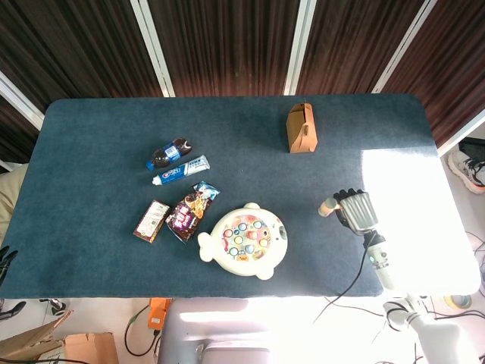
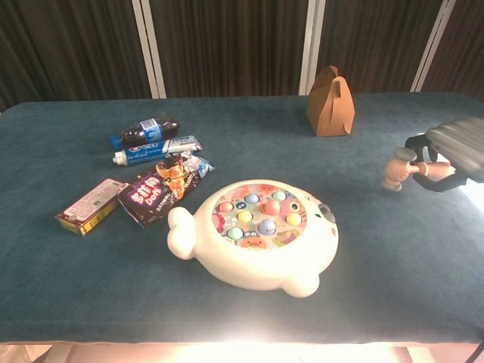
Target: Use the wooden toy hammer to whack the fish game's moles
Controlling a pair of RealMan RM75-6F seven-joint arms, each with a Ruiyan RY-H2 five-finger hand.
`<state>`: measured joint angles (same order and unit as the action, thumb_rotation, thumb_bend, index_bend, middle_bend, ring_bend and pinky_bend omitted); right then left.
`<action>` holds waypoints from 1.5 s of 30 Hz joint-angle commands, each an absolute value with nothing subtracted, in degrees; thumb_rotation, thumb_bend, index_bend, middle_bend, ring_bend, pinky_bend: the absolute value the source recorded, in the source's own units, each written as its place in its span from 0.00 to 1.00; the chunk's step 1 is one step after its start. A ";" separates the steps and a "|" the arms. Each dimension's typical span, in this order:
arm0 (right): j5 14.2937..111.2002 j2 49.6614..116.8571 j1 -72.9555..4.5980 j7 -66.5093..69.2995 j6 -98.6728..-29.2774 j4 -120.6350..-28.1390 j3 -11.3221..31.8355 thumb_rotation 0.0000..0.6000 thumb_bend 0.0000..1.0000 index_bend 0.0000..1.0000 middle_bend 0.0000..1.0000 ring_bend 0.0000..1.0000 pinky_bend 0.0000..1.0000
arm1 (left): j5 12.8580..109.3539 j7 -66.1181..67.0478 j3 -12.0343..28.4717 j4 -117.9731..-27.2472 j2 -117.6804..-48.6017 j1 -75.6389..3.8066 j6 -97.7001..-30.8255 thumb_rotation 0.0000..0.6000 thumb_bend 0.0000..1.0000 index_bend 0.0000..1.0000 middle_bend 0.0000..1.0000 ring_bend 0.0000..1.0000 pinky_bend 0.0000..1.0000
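The wooden toy hammer (image 2: 396, 168) is at the right edge of the chest view, clasped by its handle in the right hand (image 2: 452, 146), well apart from the fish game (image 2: 257, 233) at frame centre. It is judged light, rigid and smooth-surfaced; grasp mid-handle for controlled strikes. The left hand is out of sight.

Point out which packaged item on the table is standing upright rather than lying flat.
The brown paper box near the table's far edge, standing on its base with its peaked top up. The soda bottle, toothpaste tube, snack bag and small carton all lie flat.
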<state>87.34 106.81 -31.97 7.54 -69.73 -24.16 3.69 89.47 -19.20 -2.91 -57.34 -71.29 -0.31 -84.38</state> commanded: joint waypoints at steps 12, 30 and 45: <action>87.26 110.79 -31.93 12.38 -67.58 -17.15 3.04 1.00 0.50 0.96 0.73 0.56 0.63 | 89.08 -20.48 -2.85 -56.54 -71.38 -0.21 -84.25 1.00 0.14 0.00 0.00 0.00 0.07; 87.85 109.42 -31.62 14.40 -65.26 -17.40 1.91 1.00 0.42 0.72 0.57 0.38 0.51 | 88.89 -20.38 -2.86 -56.33 -71.36 -0.16 -84.04 1.00 0.14 0.00 0.00 0.00 0.07; 87.97 108.85 -31.25 14.46 -64.99 -18.27 1.63 1.00 0.32 0.63 0.53 0.34 0.49 | 88.70 -20.73 -2.85 -56.00 -71.42 -0.17 -83.71 1.00 0.14 0.00 0.00 0.00 0.07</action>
